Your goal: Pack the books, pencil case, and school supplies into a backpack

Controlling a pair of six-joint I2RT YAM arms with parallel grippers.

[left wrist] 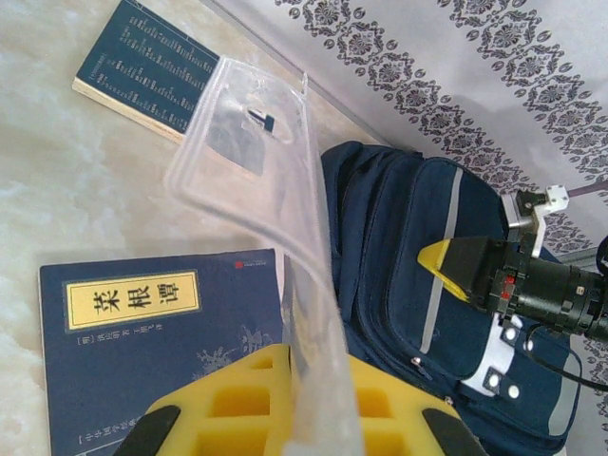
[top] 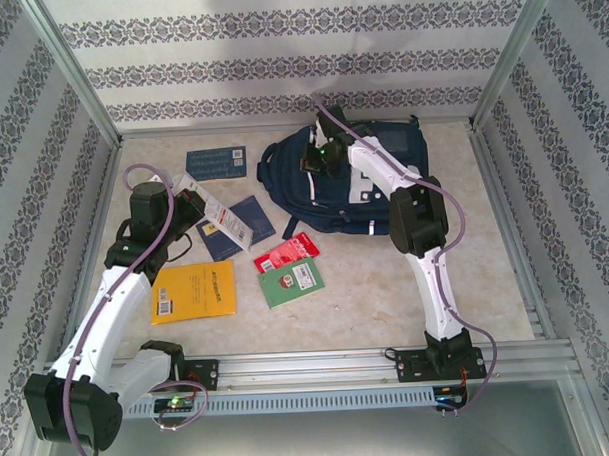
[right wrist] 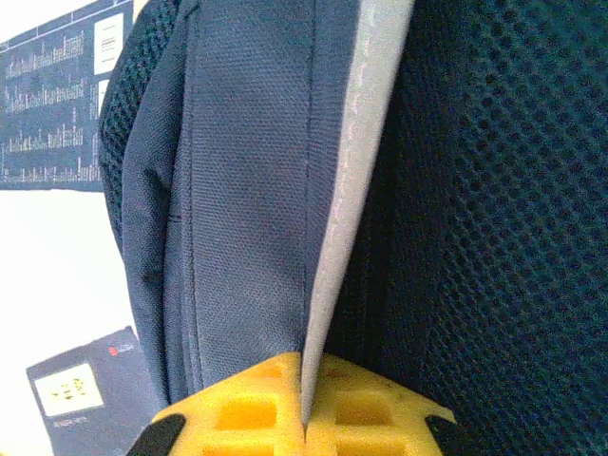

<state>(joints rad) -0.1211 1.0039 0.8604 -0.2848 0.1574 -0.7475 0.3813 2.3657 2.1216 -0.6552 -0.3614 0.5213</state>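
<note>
Top external: books lie loose at left and centre; backpack lies flat behind them, to the right.
Left gripper: clamped on a clear pouch, held up near the blue books.
Right gripper: pinched shut on the backpack's grey stripe.
Risk: I judge my thin pinch may slip off the fabric under a pull; the floppy pouch may snag.
Table: pale, marbled, smooth.
Room: patterned walls, metal frame.

Bare table open across lower centre and right, backpack blocking upper centre under right arm, books, red packet and raised clear pouch crowding centre left, left arm barring left edge.
</note>
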